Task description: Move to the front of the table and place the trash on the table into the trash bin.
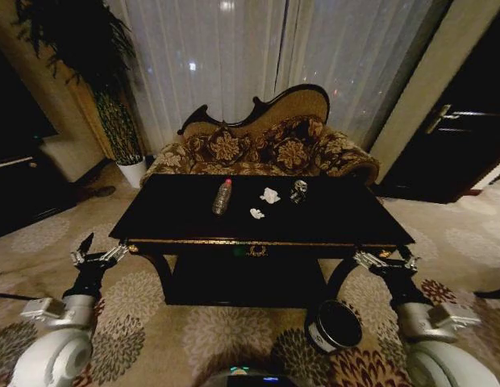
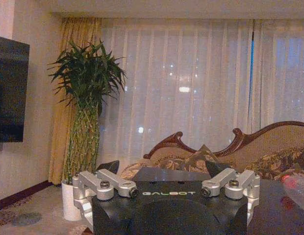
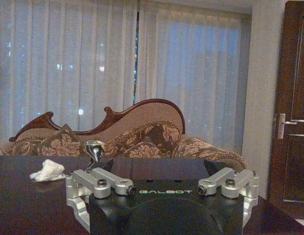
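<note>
The black table [image 1: 177, 211] stands in front of me. On its top lie a clear bottle [image 1: 222, 197] with a red cap, two white paper wads [image 1: 270, 194] [image 1: 256, 213] and a silvery foil lump [image 1: 298, 190]. The dark round trash bin [image 1: 335, 325] sits on the carpet by the table's front right leg. My left gripper [image 1: 99, 250] hangs open off the table's front left corner. My right gripper [image 1: 387, 258] is open at the front right corner, above the bin. The right wrist view shows a wad [image 3: 49, 170] and the foil lump [image 3: 94, 149] beyond the open gripper [image 3: 159, 166]. The left wrist view catches the bottle [image 2: 296, 185].
A floral sofa [image 1: 266, 149] stands right behind the table. A potted plant in a white pot [image 1: 133, 171] is at the back left, a dark door [image 1: 456, 145] at the right. Patterned carpet [image 1: 226, 330] lies before the table.
</note>
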Tool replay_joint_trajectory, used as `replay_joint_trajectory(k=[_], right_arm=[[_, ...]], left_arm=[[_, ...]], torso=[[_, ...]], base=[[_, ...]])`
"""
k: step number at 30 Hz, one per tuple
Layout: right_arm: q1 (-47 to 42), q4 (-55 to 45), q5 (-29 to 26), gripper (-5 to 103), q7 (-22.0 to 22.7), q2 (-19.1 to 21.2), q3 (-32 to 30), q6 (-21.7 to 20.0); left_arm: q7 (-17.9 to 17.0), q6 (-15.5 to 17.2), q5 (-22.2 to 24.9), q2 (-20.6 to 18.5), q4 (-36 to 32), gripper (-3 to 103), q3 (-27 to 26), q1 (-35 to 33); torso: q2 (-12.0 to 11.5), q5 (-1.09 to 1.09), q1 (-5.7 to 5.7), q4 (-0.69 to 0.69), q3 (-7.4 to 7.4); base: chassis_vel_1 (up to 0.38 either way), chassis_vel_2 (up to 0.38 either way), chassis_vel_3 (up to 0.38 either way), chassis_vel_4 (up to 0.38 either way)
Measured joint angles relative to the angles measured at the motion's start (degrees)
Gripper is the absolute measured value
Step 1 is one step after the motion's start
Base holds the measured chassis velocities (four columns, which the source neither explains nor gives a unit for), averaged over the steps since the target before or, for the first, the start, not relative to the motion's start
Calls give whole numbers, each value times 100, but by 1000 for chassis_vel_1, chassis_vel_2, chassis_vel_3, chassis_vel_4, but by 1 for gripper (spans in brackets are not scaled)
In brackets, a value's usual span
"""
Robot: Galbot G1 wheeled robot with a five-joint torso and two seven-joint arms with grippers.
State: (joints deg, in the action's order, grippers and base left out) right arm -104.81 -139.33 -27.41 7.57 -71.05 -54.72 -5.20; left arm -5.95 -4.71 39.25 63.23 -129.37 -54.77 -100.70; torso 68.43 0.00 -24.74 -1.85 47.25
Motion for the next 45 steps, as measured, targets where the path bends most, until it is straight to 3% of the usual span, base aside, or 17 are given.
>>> replay_joint_trajectory(k=[4,9,14,18,21,27,34,45], right_arm=[[-12,16,80,100,-2,0,-7,36],[-13,37,97,100,-1,-2,-16,72],[-24,48,99,100,1,-24,-29,97],[-44,18,96,100,1,-49,-65,99],[-46,-2,89,100,1,-66,-105,98],[-90,-15,97,100,2,-146,-138,93],[30,108,84,100,-6,-56,-6,90],[10,190,64,100,-25,-73,2,122]], left_arm=[[24,3,-36,1,-31,96,33,-2],[36,43,-10,-90,-46,100,108,49],[61,271,456,-362,54,103,206,254],[73,510,916,-794,325,100,306,641],[84,703,1318,-1381,524,99,502,1035],[108,871,1333,-2291,613,99,1139,1619],[12,1037,1282,-2881,608,99,1908,2091],[78,1086,1431,-3157,979,99,2751,3010]], torso=[[0,0,0,0,0],[4,0,8,0,-3],[3,0,6,0,-2],[1,-2,3,1,0],[1,-1,4,0,-1],[1,0,3,-1,0],[1,0,4,1,-1],[0,0,4,1,-1]], base=[[-7,9,14,-15],[0,0,0,0],[0,0,0,0],[0,0,0,0],[0,0,0,0],[0,0,0,0],[0,0,0,0],[0,0,0,0]])
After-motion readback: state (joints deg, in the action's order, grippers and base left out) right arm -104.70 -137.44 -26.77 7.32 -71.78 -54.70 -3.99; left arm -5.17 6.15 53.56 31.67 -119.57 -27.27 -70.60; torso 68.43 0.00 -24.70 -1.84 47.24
